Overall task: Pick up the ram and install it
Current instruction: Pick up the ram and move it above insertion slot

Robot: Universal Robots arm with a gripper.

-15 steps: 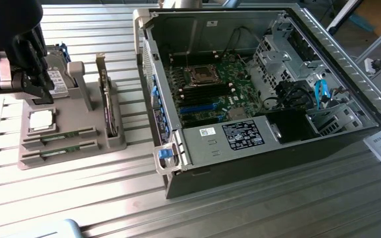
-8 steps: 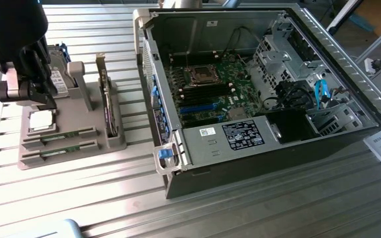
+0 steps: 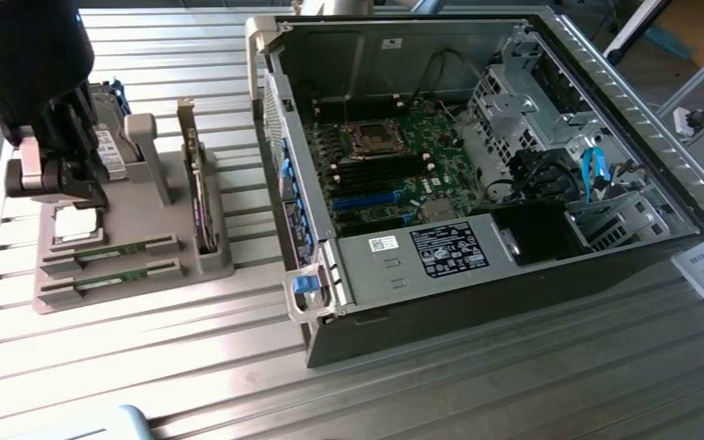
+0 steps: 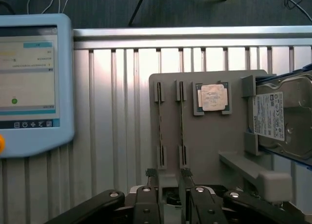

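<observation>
Grey plastic holder [image 3: 120,291]: sits on the ribbed metal table [image 3: 450,385], to the exterior view's left of the open computer case [image 3: 475,316].
Ram sticks [image 3: 114,250] [image 4: 160,126]: two, green, on edge in parallel slots, side by side at one end of the holder. Neither is lifted.
Gripper [image 4: 168,174]: hangs over the holder, clear of the sticks, claw nearly closed and holding nothing.
Arm [image 3: 22,55]: dark and bulky, in the exterior view's upper left.
Hard drive [image 4: 282,116]: silver with a white label, propped at the holder's other end.
Processor chip [image 4: 212,97]: flat in a square recess between the ram slots and the drive.
Expansion card [image 3: 193,183]: upright in the holder, on the side nearest the case.
Case interior: motherboard [image 3: 383,156] exposed, with a blue cable [image 3: 592,170] by the drive bays.
Touchscreen pendant [image 4: 29,82]: pale blue frame, screen lit, on the table beside the holder.
</observation>
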